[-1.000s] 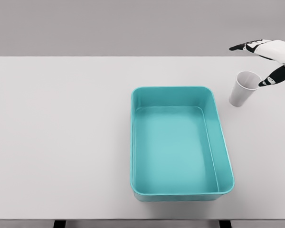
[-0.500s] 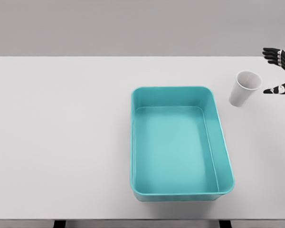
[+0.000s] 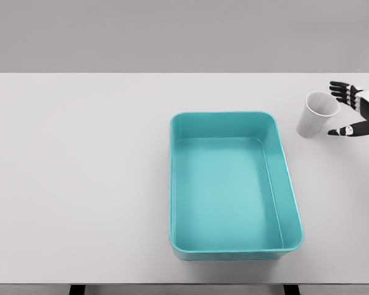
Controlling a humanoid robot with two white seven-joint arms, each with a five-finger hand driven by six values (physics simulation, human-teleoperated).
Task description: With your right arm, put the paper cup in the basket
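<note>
White bench [image 3: 80, 184], grey wall behind. Teal basket [image 3: 232, 184] centre-right. White paper cup [image 3: 316, 115] upright near far right corner. Right hand [image 3: 358, 110] beside cup; fingers [image 3: 342, 91] apart, holding nothing.

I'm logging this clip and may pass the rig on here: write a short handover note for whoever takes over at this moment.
Right hand: open, fingers spread, just right of the cup, holding nothing.
Left arm: out of view.
Cup: upright on the table, right of the basket and apart from it.
Basket: empty, mid-table.
Done: the hand is beside the cup.
Left: close the fingers on the cup, lift it, carry it left over the basket, release.
</note>
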